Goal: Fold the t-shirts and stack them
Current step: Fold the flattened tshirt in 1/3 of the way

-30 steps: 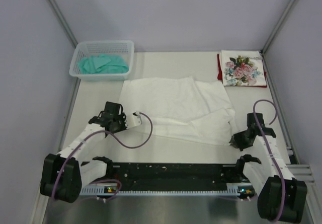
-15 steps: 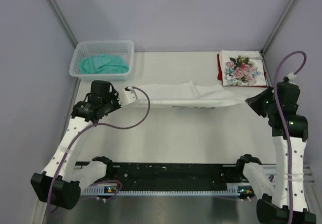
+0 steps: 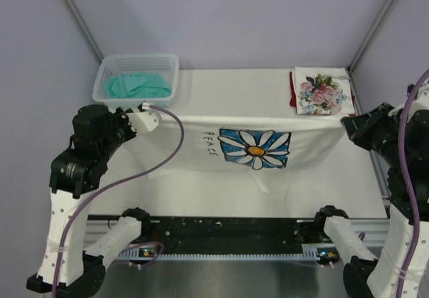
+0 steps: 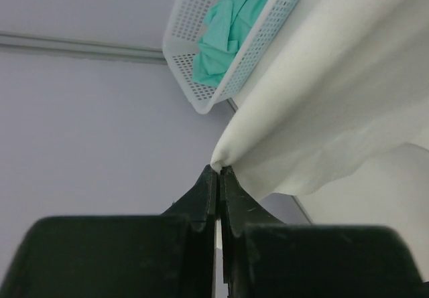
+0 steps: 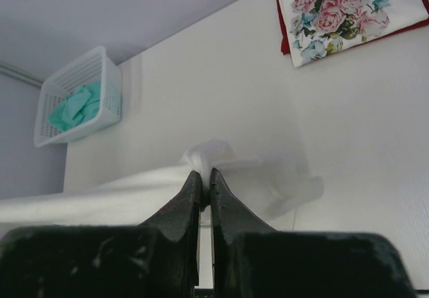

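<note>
The large white t-shirt [image 3: 248,144] with the blue daisy print and lettering hangs stretched in the air between both grippers, print facing the top camera. My left gripper [image 3: 149,118] is shut on its left corner [image 4: 224,157]. My right gripper [image 3: 346,122] is shut on its right corner [image 5: 208,156]. The shirt's lower edge droops toward the table. The rose-print shirt [image 3: 324,91] lies folded at the back right on top of the dark red shirt [image 3: 292,92]; both also show in the right wrist view [image 5: 348,10].
A pale mesh basket [image 3: 107,70] with teal cloth [image 3: 137,85] stands at the back left; it also shows in the left wrist view [image 4: 201,100]. Grey walls close the table on three sides. The black rail [image 3: 228,231] runs along the near edge.
Both arms have risen and lifted the white shirt off the table. It went from lying flat, to a raised strip, to hanging spread with the daisy print showing.
</note>
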Robot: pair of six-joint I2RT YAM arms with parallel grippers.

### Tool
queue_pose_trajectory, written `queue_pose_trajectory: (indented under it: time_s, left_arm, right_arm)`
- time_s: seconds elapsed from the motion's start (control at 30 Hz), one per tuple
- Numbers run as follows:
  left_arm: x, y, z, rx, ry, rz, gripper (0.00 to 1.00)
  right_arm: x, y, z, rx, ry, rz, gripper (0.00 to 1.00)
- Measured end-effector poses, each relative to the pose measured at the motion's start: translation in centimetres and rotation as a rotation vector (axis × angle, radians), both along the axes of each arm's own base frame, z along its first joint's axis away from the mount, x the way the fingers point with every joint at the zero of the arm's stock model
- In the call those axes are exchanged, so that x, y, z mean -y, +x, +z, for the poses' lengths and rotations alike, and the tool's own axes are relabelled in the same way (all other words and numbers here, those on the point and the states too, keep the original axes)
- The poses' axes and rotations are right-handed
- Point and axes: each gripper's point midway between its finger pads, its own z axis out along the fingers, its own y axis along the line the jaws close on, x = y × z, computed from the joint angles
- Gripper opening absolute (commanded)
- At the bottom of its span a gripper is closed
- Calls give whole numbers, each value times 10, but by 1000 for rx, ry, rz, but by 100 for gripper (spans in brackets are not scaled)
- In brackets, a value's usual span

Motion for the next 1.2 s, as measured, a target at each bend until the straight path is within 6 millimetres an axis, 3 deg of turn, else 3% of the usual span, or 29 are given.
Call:
queue_pose_trajectory:
  time_s: [0.07,0.17,0.37,0.5,0.63,0.7,0.8,0.9,1.0,1.03,1.1,1.2]
  left_arm:
    - [-3,1,1,2,18,10,0]
    - [-6,12,1,0,49,29,0]
    - [-8,69,11,108,89,96,0]
    - [-6,115,17,154,100,138,0]
    - [-5,145,38,222,85,168,0]
    - [-6,148,53,261,73,173,0]
    - [-6,144,71,312,58,166,0]
    - [-4,129,74,325,58,126,0]
    - [-2,108,54,293,85,70,0]
    - [-2,101,42,266,99,50,0]
    - [-1,90,15,198,124,16,0]
    - [3,76,-42,38,167,-56,0]
  right_arm:
    - [-3,5,9,6,2,25,0]
    - [-5,28,16,-9,14,53,0]
    - [-5,122,4,-90,74,97,0]
    - [-4,199,1,-125,133,120,0]
    - [-6,233,27,-64,155,138,0]
    - [-7,231,53,3,149,145,0]
    - [-9,210,92,119,124,155,0]
    - [-12,176,98,163,96,161,0]
    - [-16,139,68,119,88,164,0]
    - [-18,128,49,93,87,169,0]
    - [-21,105,-4,-15,97,177,0]
    - [-25,71,-86,-229,114,189,0]
